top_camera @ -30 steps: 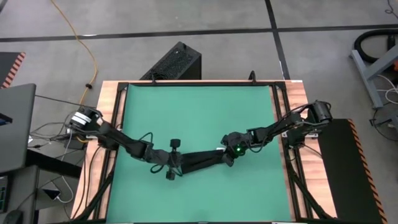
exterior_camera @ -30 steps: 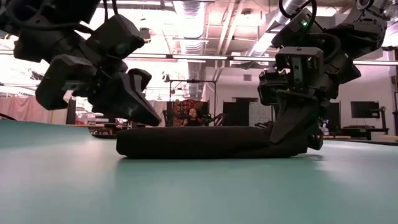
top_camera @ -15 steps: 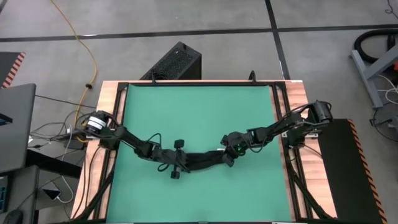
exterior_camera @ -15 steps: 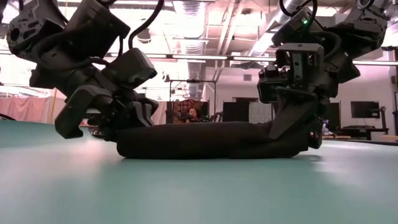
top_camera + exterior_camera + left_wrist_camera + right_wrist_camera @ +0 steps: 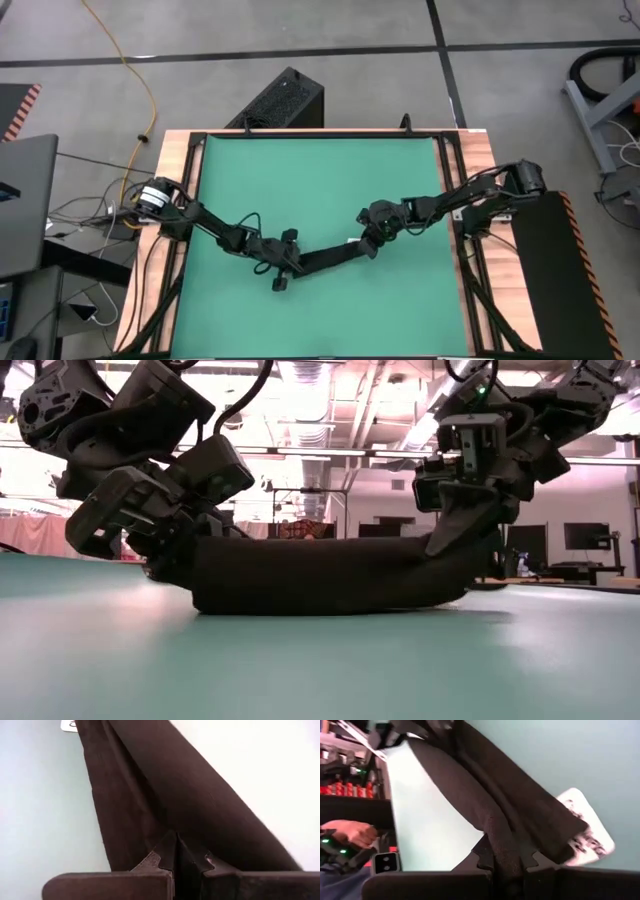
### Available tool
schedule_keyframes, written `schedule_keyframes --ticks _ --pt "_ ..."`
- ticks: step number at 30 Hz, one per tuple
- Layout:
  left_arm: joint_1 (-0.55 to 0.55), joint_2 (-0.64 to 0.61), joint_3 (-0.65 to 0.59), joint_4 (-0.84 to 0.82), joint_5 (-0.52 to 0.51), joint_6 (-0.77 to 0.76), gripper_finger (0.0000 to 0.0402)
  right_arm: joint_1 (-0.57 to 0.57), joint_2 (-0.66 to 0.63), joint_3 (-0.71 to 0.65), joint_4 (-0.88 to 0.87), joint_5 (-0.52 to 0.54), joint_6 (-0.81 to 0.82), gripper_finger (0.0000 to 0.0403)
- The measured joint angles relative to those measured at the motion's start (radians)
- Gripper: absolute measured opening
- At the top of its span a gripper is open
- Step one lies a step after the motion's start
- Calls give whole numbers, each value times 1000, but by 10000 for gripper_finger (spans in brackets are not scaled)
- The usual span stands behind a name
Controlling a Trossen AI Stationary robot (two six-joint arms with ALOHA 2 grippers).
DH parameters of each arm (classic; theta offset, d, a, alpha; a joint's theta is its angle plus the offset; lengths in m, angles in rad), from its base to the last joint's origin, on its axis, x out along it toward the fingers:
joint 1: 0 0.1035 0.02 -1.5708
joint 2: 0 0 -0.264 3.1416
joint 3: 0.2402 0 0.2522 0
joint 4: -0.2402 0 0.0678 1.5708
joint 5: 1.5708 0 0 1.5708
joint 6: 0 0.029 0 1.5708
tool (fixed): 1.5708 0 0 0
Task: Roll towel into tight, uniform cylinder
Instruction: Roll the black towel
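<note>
Black cloth, the towel [image 5: 325, 259], lies as a narrow band on the green mat [image 5: 320, 180] toward the desk's front edge. Left gripper [image 5: 284, 266] presses down on one end and right gripper [image 5: 372, 240] clamps the other.

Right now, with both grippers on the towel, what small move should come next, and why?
Probably lift the right end a little more. The left gripper presses down on one end and the right gripper pinches the other end of the towel; in the low view its right end is raised, while its middle sags onto the mat.
</note>
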Motion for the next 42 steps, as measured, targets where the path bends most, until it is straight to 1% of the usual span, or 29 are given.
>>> schedule_keyframes --ticks 5,10,13,19,26,29,33,37,40,42 --pt "0 2 -1 11 19 -2 0 -16 19 1 -68 16 -11 37" --pt "0 3 -2 18 60 -2 0 -36 34 1 -46 17 -11 37" --pt "0 0 -2 19 62 -9 0 -48 33 2 -60 28 -16 37" --pt "-3 -31 -5 2 64 -16 0 -46 33 0 -102 100 -33 37" --pt "-3 -38 -5 0 62 -17 0 -47 33 -1 -109 127 -38 36" --pt "-3 -67 -5 -23 57 -23 0 -46 33 -1 -112 134 -46 36" --pt "-6 -160 -7 -143 3 -26 0 -46 33 -1 -120 160 -63 36" --pt "-9 -302 -6 -287 -66 -36 0 -45 33 -1 -120 164 -84 36" --pt "-27 -410 -6 -389 -178 -40 0 -38 33 -1 -114 165 -98 36" --pt "-42 -469 -6 -389 -269 -16 0 -32 33 -1 -111 174 -103 36"
